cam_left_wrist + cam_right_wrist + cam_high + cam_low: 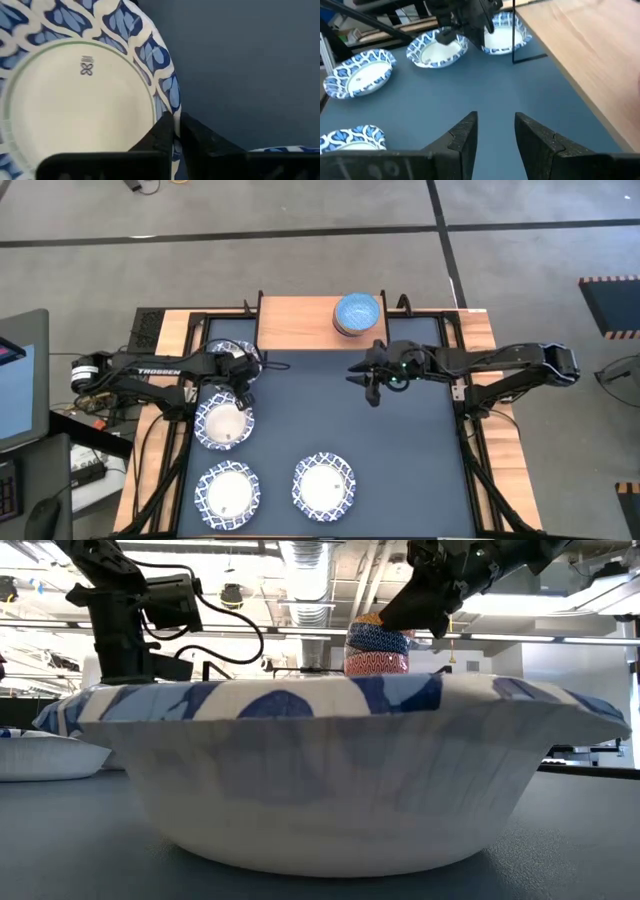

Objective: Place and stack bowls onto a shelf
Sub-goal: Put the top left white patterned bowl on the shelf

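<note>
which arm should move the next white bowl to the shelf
Left. The left gripper is already pinched on a white bowl's rim; the open right gripper hovers empty near the shelf.

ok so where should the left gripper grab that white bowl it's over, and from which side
By the rim, from above. The white bowl sits upright with a thin flared patterned rim, so one finger goes inside and one outside. The left gripper looks already pinched on that rim, on the edge nearest the open tabletop. The right gripper hangs open near the shelf.
</note>
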`<state>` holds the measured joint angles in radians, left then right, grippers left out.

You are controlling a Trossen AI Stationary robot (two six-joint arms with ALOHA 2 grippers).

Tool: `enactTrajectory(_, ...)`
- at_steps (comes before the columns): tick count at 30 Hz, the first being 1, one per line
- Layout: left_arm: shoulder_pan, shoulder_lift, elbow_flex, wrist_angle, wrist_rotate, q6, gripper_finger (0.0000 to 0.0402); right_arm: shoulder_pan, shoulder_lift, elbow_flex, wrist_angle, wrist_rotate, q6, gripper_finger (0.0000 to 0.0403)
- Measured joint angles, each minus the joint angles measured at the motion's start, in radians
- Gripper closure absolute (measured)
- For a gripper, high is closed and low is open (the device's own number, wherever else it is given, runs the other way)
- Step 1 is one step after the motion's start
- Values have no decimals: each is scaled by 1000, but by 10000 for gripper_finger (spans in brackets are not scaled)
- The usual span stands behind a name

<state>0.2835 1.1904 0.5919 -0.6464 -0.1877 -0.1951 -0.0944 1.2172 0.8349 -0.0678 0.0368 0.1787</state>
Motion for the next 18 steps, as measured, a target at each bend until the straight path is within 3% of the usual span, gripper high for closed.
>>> enactTrajectory(8, -79, 0, 119, -130, -21, -10, 400, 0, -8, 0, 3, -3, 5, 246)
enactTrajectory(14, -212, 0, 338, -326, -159, 22, 401, 0, -7, 0, -1, -4, 8, 246)
enactTrajectory(18, -277, 0, 500, -455, -327, 28, 401, 0, -7, 0, 2, -4, 8, 246)
